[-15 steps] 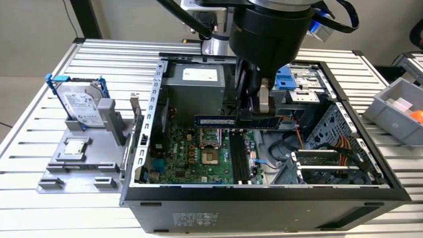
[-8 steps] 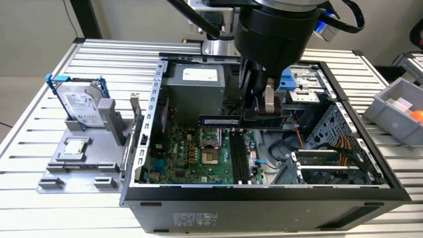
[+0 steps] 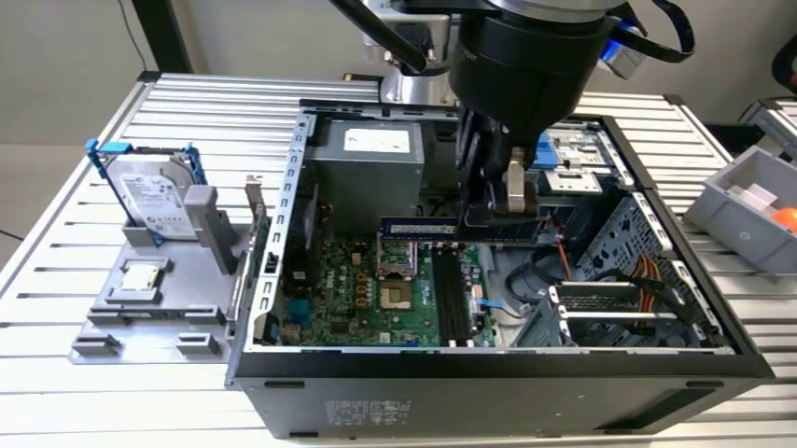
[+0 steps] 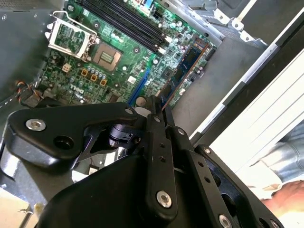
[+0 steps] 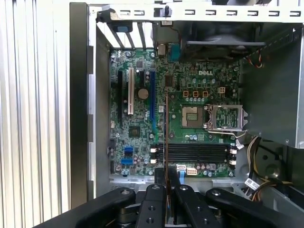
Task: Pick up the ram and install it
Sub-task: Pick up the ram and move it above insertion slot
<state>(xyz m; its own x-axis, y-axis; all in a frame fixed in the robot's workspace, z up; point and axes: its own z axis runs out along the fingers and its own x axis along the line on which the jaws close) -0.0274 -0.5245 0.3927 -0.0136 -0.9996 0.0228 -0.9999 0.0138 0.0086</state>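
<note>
My claw (image 5: 167,194) is clenched on the ram (image 5: 166,137), both fingers pressed against the middle of the stick. In the first wrist view I see it edge-on, a thin brownish line running out from my fingertips and crossing the black memory slots (image 5: 194,153) at a right angle. The second wrist view turns it enough to show its flat side (image 4: 187,66): long, narrow and dark blue, with a row of black chips and a coppery edge. The exterior view gives what neither wrist view does: the ram (image 3: 417,227) hangs level in the air above the green motherboard (image 3: 361,299), inside the open computer case (image 3: 498,373), clear of the slots (image 3: 451,299). Well apart, at the exterior view's left, a hard drive (image 3: 156,191) in a blue frame stands upright on a grey stand (image 3: 162,313), with a small silver processor (image 3: 141,276) lying just below it.
</note>
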